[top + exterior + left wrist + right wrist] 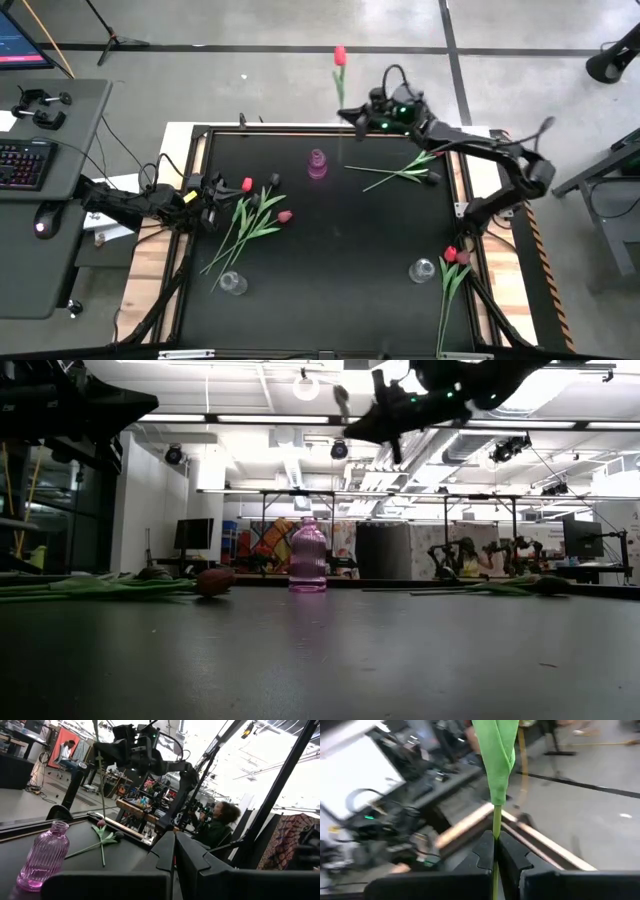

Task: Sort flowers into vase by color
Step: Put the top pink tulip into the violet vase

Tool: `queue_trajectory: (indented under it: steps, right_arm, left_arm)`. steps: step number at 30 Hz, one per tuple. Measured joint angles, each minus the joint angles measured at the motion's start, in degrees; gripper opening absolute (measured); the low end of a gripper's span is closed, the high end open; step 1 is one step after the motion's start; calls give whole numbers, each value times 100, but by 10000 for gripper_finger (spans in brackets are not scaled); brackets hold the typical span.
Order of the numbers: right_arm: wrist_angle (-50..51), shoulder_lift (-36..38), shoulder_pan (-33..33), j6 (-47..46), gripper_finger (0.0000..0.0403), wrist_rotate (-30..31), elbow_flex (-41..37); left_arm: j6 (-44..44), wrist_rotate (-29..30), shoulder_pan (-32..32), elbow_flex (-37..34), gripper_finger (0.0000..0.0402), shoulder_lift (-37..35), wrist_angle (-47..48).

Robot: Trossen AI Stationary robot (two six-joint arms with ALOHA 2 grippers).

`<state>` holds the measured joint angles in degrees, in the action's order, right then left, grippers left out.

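Black table (pixel 330 260): carrying everything, with both arms reaching in over its side edges.
Right arm: stretching over the far edge of the table, its right gripper (pixel 496 851) pinching narrowly on the green stem of a red tulip (pixel 340 56); the flower is standing upright above the far edge, head on top, well clear of any vase.
Left arm: waiting over the left edge; the left gripper (pixel 174 854) is showing its fingers pressed together with nothing between them.
Left cluster of flowers (pixel 245 222): lying loose near the left edge, several stems crossing, with red and pink heads and two dark heads showing.
Far-right flowers (pixel 405 170): lying flat near the far right corner, not yet lifted.
Near-right flowers (pixel 452 272): one red head and one duller pink head, lying along the right edge just beside a clear vase (pixel 422 269).
Pink vase (pixel 317 163): standing upright toward the far edge, centre, holding no stem yet.
Second clear vase (pixel 232 283): standing near the near left corner, also holding nothing.
Progress: judging from this, sorting is only beginning; no vase is holding a flower, one tulip is being carried, and all the others are waiting on the table.
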<state>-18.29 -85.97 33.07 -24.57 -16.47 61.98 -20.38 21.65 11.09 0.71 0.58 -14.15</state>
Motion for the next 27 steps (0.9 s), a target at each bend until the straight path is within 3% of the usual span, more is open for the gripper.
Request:
queue_trajectory:
  steps: [7, 11, 27]
  right_arm:
    - [-1948, -750, -372, 612, 0, -246, 0]
    - [-1903, -901, -292, 918, 0, 284, 0]
    - [-2100, -994, -328, 1309, 0, 299, 0]
  left_arm:
    - [0, 0, 0, 0, 1, 2, 0]
    - [0, 0, -1, 0, 1, 0, 0]
    - [0, 0, 0, 0, 1, 0, 0]
